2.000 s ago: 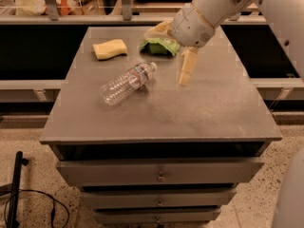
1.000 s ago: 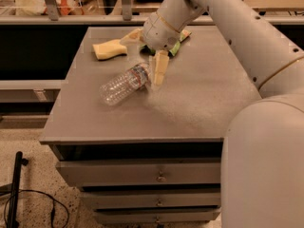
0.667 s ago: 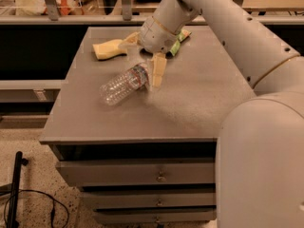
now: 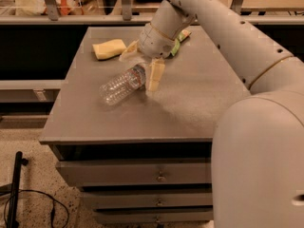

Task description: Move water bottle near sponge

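Note:
The water bottle [image 4: 121, 85] lies on its side in the middle of the grey table [image 4: 190, 103], its cap end pointing up and right. The pale yellow sponge [image 4: 109, 48] lies at the table's back left, a short way beyond the bottle. My gripper [image 4: 141, 63] hangs from the arm over the bottle's cap end. It is open: one pale finger [image 4: 155, 76] stands just right of the cap, and the other finger [image 4: 128, 51] is behind the bottle, towards the sponge. The bottle rests on the table.
A green snack bag [image 4: 179, 38] lies at the back of the table, mostly hidden behind my arm [image 4: 228, 37]. The table has drawers under its front edge. A shelf rail runs behind it. A black cable lies on the floor at the lower left.
My gripper has moved left from beside the snack bag to the bottle's cap end and now stands astride it. The bottle and sponge have hardly moved.

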`<state>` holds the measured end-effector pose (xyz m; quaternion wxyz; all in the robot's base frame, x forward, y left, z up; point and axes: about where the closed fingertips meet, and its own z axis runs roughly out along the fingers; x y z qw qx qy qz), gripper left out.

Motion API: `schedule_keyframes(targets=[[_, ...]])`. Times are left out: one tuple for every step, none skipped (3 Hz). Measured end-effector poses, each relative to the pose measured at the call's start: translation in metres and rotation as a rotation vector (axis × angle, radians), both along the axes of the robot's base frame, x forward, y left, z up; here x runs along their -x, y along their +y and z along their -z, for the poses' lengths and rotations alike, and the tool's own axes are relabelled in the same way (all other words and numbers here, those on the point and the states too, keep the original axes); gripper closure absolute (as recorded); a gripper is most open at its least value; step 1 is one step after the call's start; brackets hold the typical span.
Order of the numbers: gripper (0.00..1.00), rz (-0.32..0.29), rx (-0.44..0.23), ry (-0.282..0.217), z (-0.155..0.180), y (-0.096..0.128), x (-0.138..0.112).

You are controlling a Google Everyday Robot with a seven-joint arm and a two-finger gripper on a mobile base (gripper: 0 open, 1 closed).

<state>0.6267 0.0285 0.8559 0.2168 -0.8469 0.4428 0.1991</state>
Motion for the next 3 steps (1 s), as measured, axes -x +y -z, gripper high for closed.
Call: schedule_keyframes(targets=[[0.41,-0.01,0.012,0.001,0.0039,-0.0003,0.0018],[0.64,-0.038,0.014,-0.004,0.0043,0.0003,0.0045],[0.88,0.009,-0.018,-0.01,-0.0008,-0.0042,0.004]])
